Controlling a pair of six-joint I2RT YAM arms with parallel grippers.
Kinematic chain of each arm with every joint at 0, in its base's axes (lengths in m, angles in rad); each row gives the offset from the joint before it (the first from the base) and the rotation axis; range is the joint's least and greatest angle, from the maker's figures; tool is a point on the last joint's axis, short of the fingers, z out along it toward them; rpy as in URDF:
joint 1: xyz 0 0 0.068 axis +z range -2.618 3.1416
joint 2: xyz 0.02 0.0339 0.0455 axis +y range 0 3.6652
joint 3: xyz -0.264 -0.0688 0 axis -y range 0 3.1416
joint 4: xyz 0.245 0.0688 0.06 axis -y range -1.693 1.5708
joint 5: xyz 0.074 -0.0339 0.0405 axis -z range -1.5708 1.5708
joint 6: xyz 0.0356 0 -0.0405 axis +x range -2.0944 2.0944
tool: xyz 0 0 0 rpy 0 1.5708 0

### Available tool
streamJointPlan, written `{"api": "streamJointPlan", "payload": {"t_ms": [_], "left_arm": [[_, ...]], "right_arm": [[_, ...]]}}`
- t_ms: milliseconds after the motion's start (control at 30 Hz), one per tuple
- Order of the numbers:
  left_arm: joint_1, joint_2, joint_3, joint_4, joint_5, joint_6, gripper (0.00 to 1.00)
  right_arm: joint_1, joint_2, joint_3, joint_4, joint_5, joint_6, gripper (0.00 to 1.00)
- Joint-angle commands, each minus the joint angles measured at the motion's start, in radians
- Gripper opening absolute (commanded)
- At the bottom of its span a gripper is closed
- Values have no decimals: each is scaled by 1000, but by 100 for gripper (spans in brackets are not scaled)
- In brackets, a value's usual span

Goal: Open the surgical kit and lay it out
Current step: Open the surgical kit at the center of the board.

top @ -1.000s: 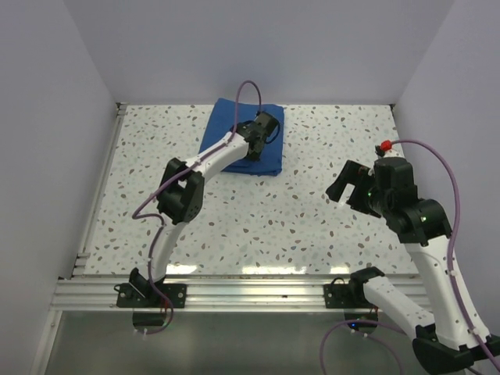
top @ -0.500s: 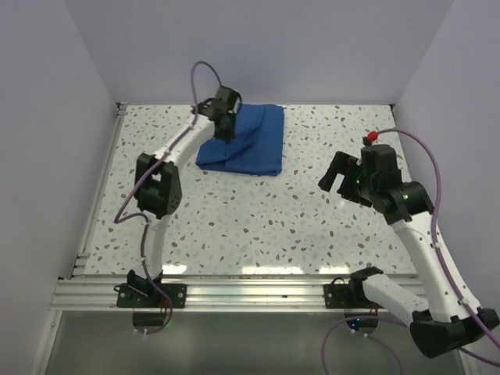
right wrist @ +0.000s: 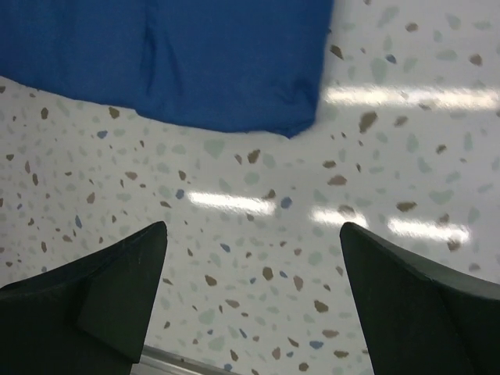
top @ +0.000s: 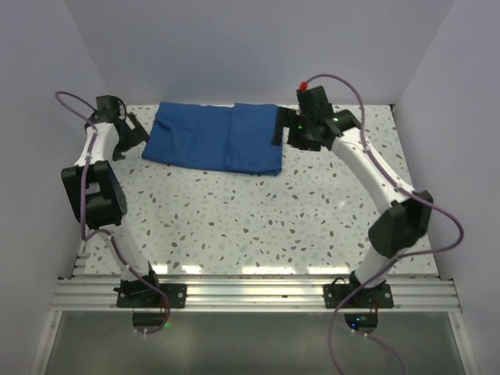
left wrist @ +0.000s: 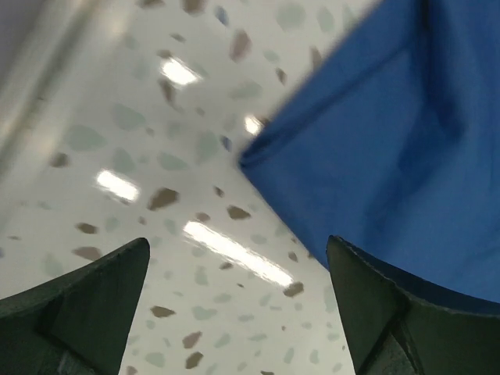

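Observation:
The surgical kit shows as a royal-blue cloth wrap (top: 215,139), partly unfolded into a wide strip at the back of the speckled table. A fold line runs down its middle. My left gripper (top: 131,137) hangs just left of the cloth's left edge, open and empty. In the left wrist view, the cloth (left wrist: 391,141) fills the upper right, beyond the left gripper (left wrist: 238,242). My right gripper (top: 283,133) sits at the cloth's right edge, open, holding nothing. From the right wrist, the right gripper (right wrist: 251,226) is over bare table with the cloth's corner (right wrist: 226,70) ahead.
White walls (top: 47,94) close in the table on the left, back and right. A metal rail (top: 250,293) runs along the near edge, and a thinner one (top: 98,195) along the left side. The speckled tabletop (top: 258,219) stretches in front of the cloth.
The left gripper drew a flap of the cloth out to the left, then let go and opened. The right arm swung from the right side to the cloth's right edge.

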Motion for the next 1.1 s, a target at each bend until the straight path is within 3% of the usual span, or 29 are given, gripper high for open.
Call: {"api": "streamJointPlan", "payload": {"t_ms": [0, 133, 233, 400, 600, 733, 867, 1067], "left_arm": [[-109, -101, -83, 19, 78, -18, 100], [-127, -194, -186, 36, 89, -15, 99], [-134, -279, -275, 47, 95, -7, 99], [-134, -401, -401, 47, 87, 8, 98], [-134, -472, -487, 32, 86, 25, 98], [-135, -504, -519, 36, 93, 31, 98], [-135, -523, -557, 51, 103, 36, 98], [-138, -520, -563, 58, 112, 42, 97]], "right_arm": [[124, 222, 265, -22, 30, -49, 96], [220, 539, 716, -141, 29, -60, 96], [245, 745, 937, -238, -3, 14, 96], [274, 784, 818, -93, -33, 62, 94], [331, 914, 931, -197, 81, 17, 93], [348, 906, 835, -123, 151, -3, 91], [348, 948, 873, -102, 207, -9, 83], [349, 934, 865, 2, 269, 6, 84]]}}
